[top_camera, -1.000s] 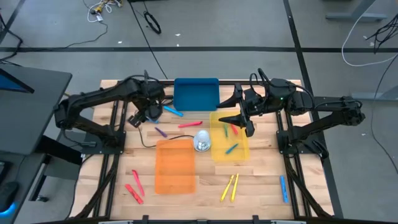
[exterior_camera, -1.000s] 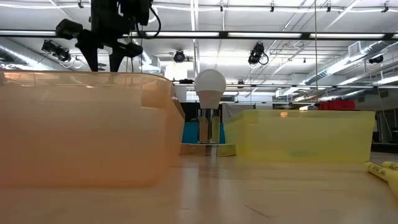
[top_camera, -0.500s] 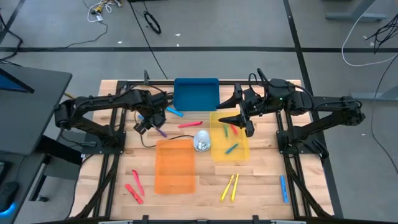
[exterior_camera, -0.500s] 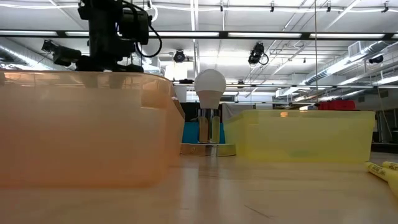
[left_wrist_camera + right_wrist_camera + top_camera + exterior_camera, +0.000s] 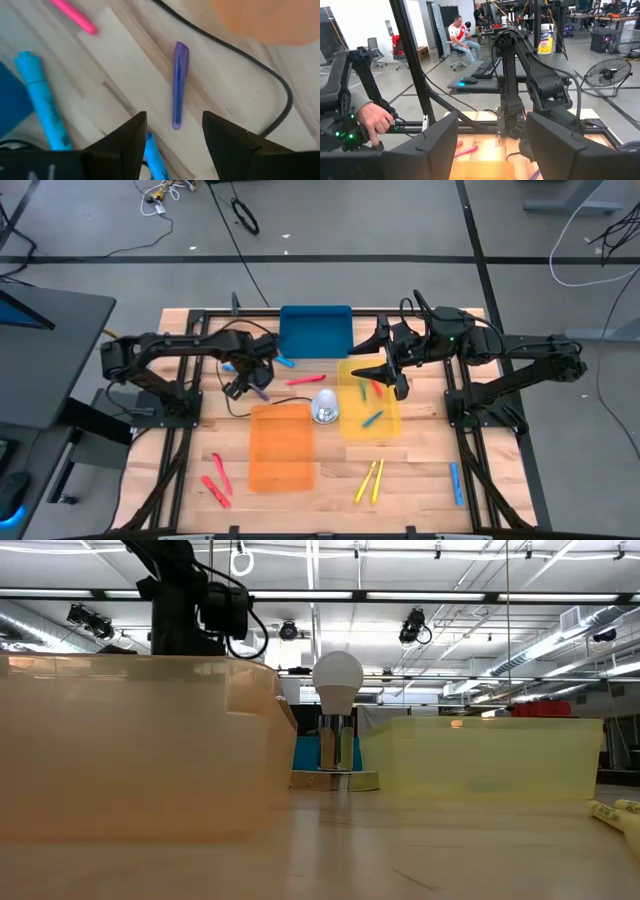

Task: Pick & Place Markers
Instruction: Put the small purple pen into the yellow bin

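A purple marker [image 5: 179,85] lies flat on the wood, also seen as the purple marker [image 5: 258,392] just beyond the orange tray [image 5: 281,446]. My left gripper [image 5: 174,119] points down over it, open, one finger on either side of the marker's near end, touching nothing. In the high view my left gripper [image 5: 244,383] stands between the blue tray [image 5: 315,330] and the orange tray. My right gripper [image 5: 368,356] hangs open and level above the yellow tray [image 5: 368,412], nothing between its fingers [image 5: 427,150]. Other markers lie scattered: a red one [image 5: 305,380], a light blue one [image 5: 280,360].
A black cable [image 5: 240,55] curves past the purple marker. A bulb-like white object [image 5: 325,408] stands between the orange and yellow trays. Loose markers lie near the front: red [image 5: 215,482], yellow [image 5: 370,480], blue [image 5: 456,483]. Beyond the table, a person's hand [image 5: 375,117] rests on a device.
My left gripper has come down and gone a little toward the table's right and near edges, over the purple marker; in the low view its fingers have sunk behind the orange tray's rim. Its fingers' gap looks unchanged.
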`<state>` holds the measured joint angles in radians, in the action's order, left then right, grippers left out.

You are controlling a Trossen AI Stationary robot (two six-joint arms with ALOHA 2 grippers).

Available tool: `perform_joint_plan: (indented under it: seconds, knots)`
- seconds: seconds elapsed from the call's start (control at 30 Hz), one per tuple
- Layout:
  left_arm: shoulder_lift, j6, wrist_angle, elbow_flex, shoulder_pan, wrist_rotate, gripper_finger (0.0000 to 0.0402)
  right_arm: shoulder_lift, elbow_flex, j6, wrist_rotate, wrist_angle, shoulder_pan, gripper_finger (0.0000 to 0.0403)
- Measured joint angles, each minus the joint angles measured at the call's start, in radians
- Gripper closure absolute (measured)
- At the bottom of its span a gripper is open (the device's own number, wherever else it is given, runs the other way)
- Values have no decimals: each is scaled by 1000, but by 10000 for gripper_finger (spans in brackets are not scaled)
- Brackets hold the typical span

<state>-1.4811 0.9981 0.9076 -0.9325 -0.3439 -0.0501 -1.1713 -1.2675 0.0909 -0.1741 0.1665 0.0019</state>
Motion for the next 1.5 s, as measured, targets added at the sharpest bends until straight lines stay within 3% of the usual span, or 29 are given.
perform_joint_plan:
  seconds: [0.33,0.63,0.97,1.1,1.4,1.5]
  knots:
    - [-86,-51,-64,47,0,-32,204,0,0,3,0,8,0,168]
    - [-92,-123,-256,137,0,1,204,0,0,-2,1,14,0,168]
    - [-87,-130,-295,202,1,-3,208,0,0,-3,1,14,0,168]
    - [-87,-155,-302,203,1,-3,238,0,0,-3,1,14,0,168]
    - [-88,-178,-295,205,0,-38,361,0,0,-3,1,13,0,168]
    - [-88,-194,-296,205,0,-40,366,0,0,-3,1,13,0,168]
